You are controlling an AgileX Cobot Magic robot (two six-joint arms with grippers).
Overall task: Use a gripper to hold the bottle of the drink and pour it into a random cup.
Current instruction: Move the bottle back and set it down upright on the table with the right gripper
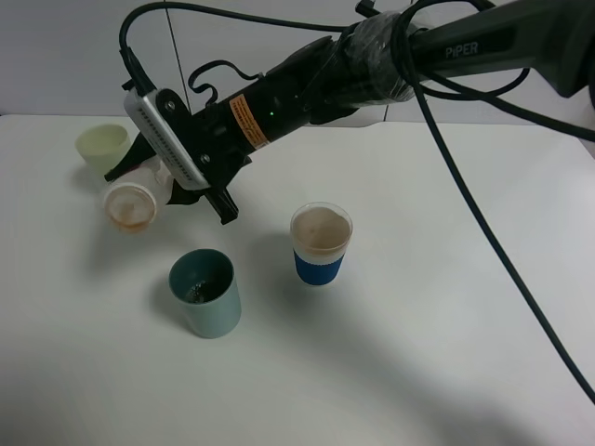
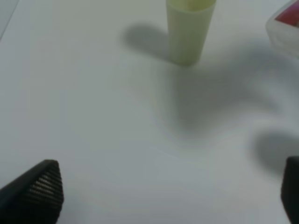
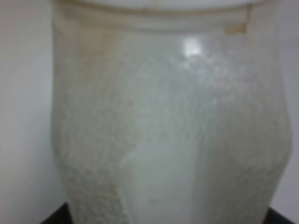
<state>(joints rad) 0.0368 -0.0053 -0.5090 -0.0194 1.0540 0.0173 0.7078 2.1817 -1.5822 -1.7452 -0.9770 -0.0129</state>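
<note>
White table (image 1: 446, 353) before you: your right gripper (image 1: 177, 181) clamps the bottle (image 1: 132, 203) tipped sideways, the teal cup (image 1: 206, 293) nearly empty, the banded cup (image 1: 321, 243) brown-filled; your left gripper (image 2: 168, 186) gapes.

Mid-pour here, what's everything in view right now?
drink bottle: one, clear with brownish traces, tipped, held above the table
teal cup: one, teal-green, front centre-left
white cup: one, white with blue band, brownish inside, centre
yellow-green tumbler: one, pale yellow-green, far left
table: one, white, under everything
cables: several, black, along the right arm
right end effector: one, black, shut on the drink bottle
left end effector: one, black, open above bare table
</note>
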